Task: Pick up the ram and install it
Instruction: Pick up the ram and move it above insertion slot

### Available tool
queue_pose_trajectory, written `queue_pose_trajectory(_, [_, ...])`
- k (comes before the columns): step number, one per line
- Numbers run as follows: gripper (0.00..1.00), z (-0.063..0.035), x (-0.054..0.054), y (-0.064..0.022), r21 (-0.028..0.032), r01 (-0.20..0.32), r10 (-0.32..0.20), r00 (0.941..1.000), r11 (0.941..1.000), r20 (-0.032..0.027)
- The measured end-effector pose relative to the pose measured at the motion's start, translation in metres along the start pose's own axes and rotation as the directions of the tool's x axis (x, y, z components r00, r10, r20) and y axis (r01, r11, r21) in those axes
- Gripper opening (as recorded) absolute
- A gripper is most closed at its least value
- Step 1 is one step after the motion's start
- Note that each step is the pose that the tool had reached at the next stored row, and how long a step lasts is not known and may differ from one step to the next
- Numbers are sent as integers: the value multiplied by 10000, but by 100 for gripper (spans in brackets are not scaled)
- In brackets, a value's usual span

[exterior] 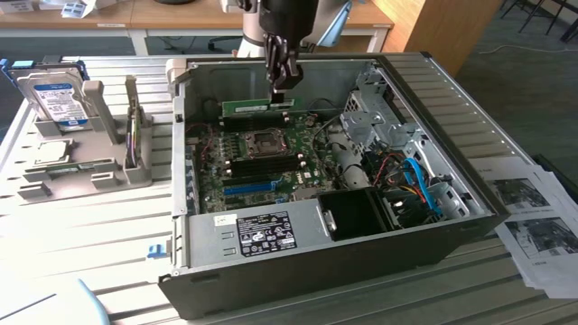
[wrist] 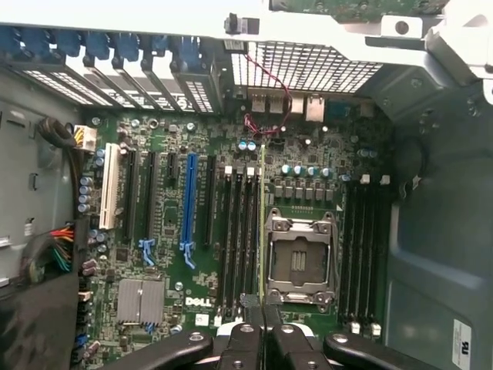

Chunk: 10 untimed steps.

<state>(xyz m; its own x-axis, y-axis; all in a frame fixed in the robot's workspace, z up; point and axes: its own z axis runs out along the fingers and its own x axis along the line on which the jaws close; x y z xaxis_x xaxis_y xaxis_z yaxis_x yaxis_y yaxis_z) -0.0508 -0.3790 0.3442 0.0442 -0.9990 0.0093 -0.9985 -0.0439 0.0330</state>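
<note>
The ram (exterior: pixel 246 106) is a thin green stick hanging level above the motherboard (exterior: pixel 271 169) inside the open computer case (exterior: pixel 307 237). My gripper (exterior: pixel 283 93) comes down from above and is shut on the stick's upper edge near one end. In the wrist view the ram (wrist: pixel 262 223) shows edge-on as a thin line between the black fingers (wrist: pixel 245 339), and my gripper (wrist: pixel 263 320) holds it above the gap between the black memory slots (wrist: pixel 239 231) and the CPU socket (wrist: pixel 299 258). More black slots (wrist: pixel 362 247) lie on the socket's other side.
A long blue slot (wrist: pixel 189 200) sits beside the black slots. The case walls, the drive cage (exterior: pixel 375 108) and cables (exterior: pixel 411 179) enclose the board. A grey holder (exterior: pixel 77 172) with a hard drive (exterior: pixel 56 98) stands on the exterior view's left. Printed sheets (exterior: pixel 532 217) lie on its right.
</note>
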Motion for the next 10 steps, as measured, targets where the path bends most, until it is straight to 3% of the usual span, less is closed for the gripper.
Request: queue_pose_trajectory(10, [11, 37, 0, -1, 1, 0, 0, 10000, 10000, 0])
